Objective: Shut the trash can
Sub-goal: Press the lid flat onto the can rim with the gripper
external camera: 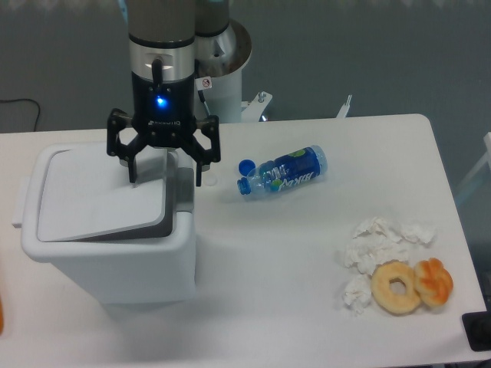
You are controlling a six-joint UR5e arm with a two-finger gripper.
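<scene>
Pastries sit nearest, at the lower right of the frame: a plain doughnut [397,287] touching a darker orange one [434,282], both pressed against a scatter of crumpled white tissues [372,247]. Beyond them, around the middle of the white table [307,322], a small water bottle [282,172] lies on its side with its blue cap [246,165] off and resting just beside its neck.

The trash can [107,257] fills the lower left of the frame. Its lid [100,193] is not seated: the right edge looks raised above the rim, leaving a dark gap along the right and front sides, while the left edge seems to ride near rim height. The hinge side cannot be made out.

Above the lid's upper right part hangs the gripper [165,175], fingers spread wide with nothing between them. One fingertip appears just over the lid surface and the other just outside the bin's right edge; contact cannot be confirmed.

Judging from this, the lid needs a downward push on the raised right side. A good move would be to press gently on the raised part, keeping the fingers out of the gap, and to go slowly so the light bin does not slide or tip.
</scene>
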